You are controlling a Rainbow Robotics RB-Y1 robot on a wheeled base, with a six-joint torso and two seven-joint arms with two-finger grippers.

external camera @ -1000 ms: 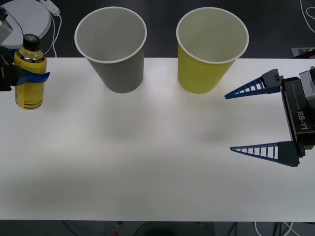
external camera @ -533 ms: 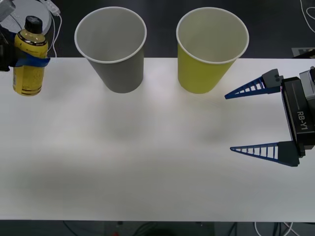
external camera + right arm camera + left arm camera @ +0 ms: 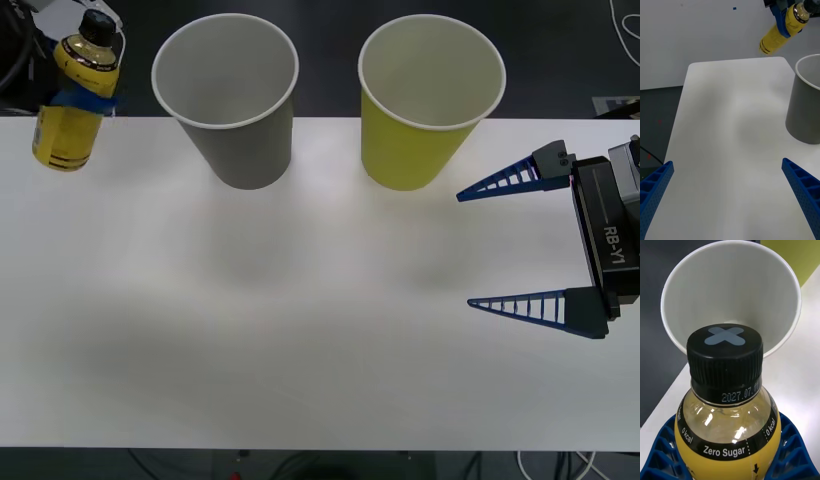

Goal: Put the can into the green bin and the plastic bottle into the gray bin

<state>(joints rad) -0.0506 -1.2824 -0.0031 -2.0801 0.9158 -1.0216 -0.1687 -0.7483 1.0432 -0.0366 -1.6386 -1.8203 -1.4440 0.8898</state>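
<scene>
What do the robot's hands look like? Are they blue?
Yes! Each finger is bright blue plastic, long and pointed like a wedge, with little ribs across it like a ladder. The right gripper has two of these fingers fixed to a boxy black wrist with "RB-Y1" printed in white. The left gripper has the same ribbed blue fingers.

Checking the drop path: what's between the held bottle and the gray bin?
Nothing: in the front view the gap between the plastic bottle in the left gripper and the gray bin is bare.

Right end effector (image 3: 468, 245): blue ribbed fingers, black "RB-Y1" housing.
</scene>
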